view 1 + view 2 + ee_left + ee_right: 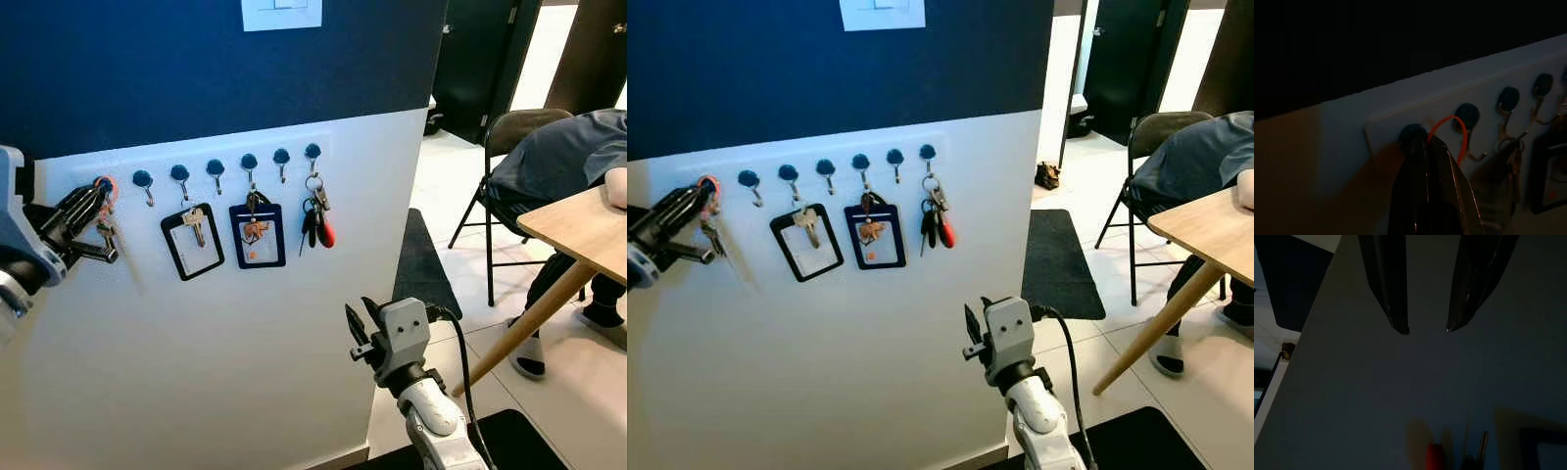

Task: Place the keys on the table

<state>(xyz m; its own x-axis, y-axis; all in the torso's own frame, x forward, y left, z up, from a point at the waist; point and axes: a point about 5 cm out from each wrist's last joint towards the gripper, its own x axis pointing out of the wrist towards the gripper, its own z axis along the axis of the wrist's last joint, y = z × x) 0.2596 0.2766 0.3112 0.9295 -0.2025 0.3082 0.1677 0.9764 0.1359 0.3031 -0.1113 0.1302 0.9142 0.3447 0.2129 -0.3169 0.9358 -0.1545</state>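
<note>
A bunch of keys (106,232) on an orange ring (1449,123) hangs at the leftmost hook (1411,135) of a white hook rail on the wall. My left gripper (96,199) is raised to that hook, its fingers shut on the orange ring, and the keys dangle just below the fingertips. My right gripper (361,321) is held low before the white wall, open and with nothing in it; its two fingers (1391,293) point at the bare wall. The light wooden table (580,227) stands at the far right.
Further along the rail hang a black badge holder with a key (193,240), a blue badge holder (257,233) and a red and black key bunch (315,223). A person (568,157) leans on the table, sitting on a folding chair (509,132). A black mat (421,259) lies on the tile floor.
</note>
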